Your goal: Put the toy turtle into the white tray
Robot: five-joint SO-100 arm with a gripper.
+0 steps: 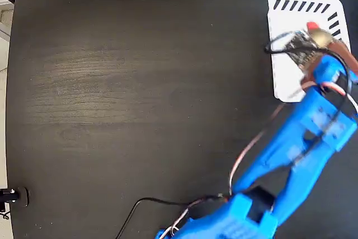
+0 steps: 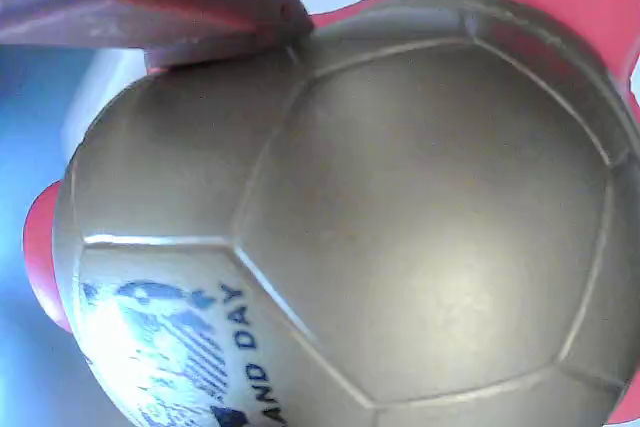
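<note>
Toy turtle [image 2: 400, 227] over white tray [image 1: 282, 54].

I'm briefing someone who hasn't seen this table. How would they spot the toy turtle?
In the fixed view, find the white tray with dark slanted slots at the black table's right edge. Over it, at the blue arm's claw, sits the toy turtle: a rounded grey-gold shell with red-pink parts, the only small toy there.

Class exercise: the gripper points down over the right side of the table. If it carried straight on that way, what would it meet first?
Probably the white tray. The gripper holds the toy turtle above it, so the turtle would touch first; its height is unclear.
</note>
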